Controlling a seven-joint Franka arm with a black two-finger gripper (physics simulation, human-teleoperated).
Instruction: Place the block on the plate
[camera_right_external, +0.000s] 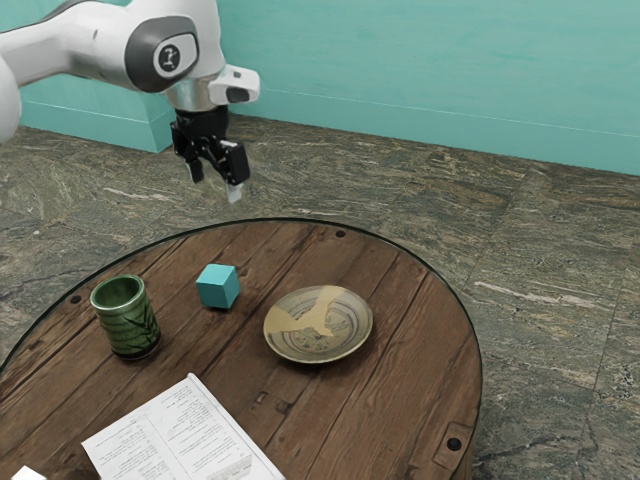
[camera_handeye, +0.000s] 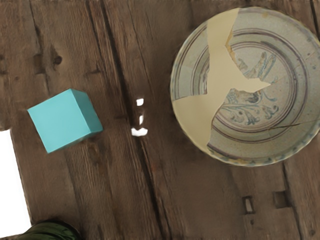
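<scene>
Exterior view, upper left: the gripper (camera_right_external: 215, 182) hangs wide, empty. Below it in the frame lies the block (camera_right_external: 217, 287).

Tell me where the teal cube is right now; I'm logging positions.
The teal cube sits on the round wooden table, between the green cylindrical cup, toward the exterior view's left, and the patterned ceramic plate, toward its right.

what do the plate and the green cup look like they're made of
The plate looks like glazed ceramic, its painted rings crossed by cracks and plain tan patches. The green cup seems to be glazed ceramic too, judging by its glossy, ridged side, though glass is possible.
</scene>
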